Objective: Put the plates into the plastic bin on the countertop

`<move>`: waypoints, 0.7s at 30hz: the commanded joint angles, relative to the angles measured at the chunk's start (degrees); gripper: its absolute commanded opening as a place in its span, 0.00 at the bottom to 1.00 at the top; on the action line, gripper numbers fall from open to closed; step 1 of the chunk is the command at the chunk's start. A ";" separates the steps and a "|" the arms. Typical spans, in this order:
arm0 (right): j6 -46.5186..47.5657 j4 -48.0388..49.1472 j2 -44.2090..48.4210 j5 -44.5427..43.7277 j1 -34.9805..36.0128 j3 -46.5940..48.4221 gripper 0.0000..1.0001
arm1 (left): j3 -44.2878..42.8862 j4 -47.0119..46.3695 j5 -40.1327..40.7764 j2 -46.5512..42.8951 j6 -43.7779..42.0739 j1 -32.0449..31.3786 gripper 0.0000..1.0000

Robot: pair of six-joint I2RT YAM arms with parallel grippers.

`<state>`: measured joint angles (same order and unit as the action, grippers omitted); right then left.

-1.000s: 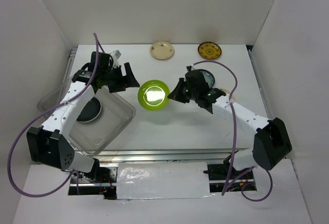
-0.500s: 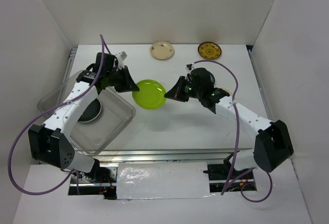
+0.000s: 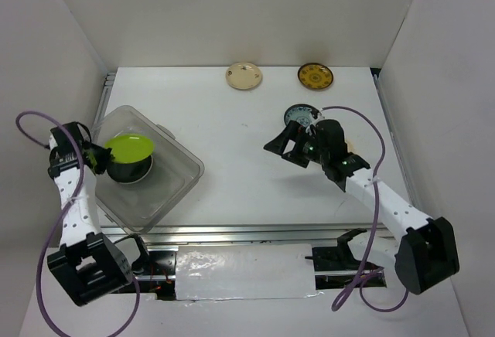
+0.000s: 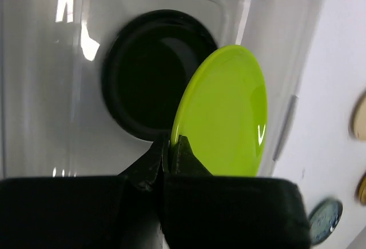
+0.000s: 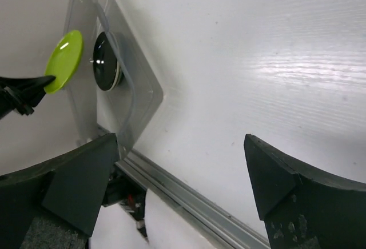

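Observation:
My left gripper [image 3: 97, 156] [image 4: 170, 146] is shut on the rim of the lime green plate [image 3: 129, 148] [image 4: 226, 112]. It holds the plate tilted over the clear plastic bin [image 3: 186, 173] [image 4: 46, 89], just above a glossy black plate [image 3: 131, 171] [image 4: 146, 83] lying inside. My right gripper [image 3: 281, 144] [image 5: 180, 169] stands open and holds nothing above the middle of the white countertop [image 3: 247, 182]. In the right wrist view the lime plate [image 5: 64, 60], black plate [image 5: 106, 60] and bin [image 5: 140, 95] show far off.
A teal patterned plate [image 3: 300, 113] [image 4: 323, 229] lies just behind my right gripper. A cream plate [image 3: 244, 75] and a mustard-brown plate [image 3: 315, 76] sit at the back edge. White walls enclose the table, and a metal rail [image 5: 189, 200] runs along its near edge.
The lime plate passed from my right gripper to my left. The left gripper shut on it and carried it left over the bin. The right gripper opened and drew back to the right.

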<state>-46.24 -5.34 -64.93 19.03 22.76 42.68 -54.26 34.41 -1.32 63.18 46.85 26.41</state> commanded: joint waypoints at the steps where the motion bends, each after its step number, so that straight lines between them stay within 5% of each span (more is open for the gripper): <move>1: 3.61 -0.36 5.15 -0.48 -1.40 -3.29 1.00 | 3.71 -4.86 0.88 -0.69 4.91 2.67 0.00; 6: 6.16 -4.05 11.22 0.75 -5.26 -4.88 1.00 | 4.95 -5.94 4.48 4.14 5.71 3.12 0.05; 8: 6.68 -4.67 14.72 1.01 -6.67 -5.93 1.00 | 4.34 -4.98 7.20 5.64 6.23 3.38 0.28; 9: 6.86 -5.02 16.05 1.36 -7.38 -6.46 1.00 | 3.99 -4.01 8.52 5.73 6.58 3.64 0.63; 12: 7.13 -7.12 20.80 1.72 -10.63 -8.92 1.00 | 2.67 -1.37 10.02 4.50 7.03 4.43 0.99; 17: 4.41 -11.61 22.66 -1.97 -20.09 -11.30 1.00 | -3.74 4.69 10.29 -1.56 0.98 1.89 0.99; 21: -1.03 -9.61 19.49 -5.75 -30.39 -16.29 1.00 | -7.52 6.19 2.40 -4.64 -9.02 -5.90 0.99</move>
<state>-43.11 -14.26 -43.27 17.37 -2.22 29.95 -58.28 38.59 6.48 61.10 46.72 25.69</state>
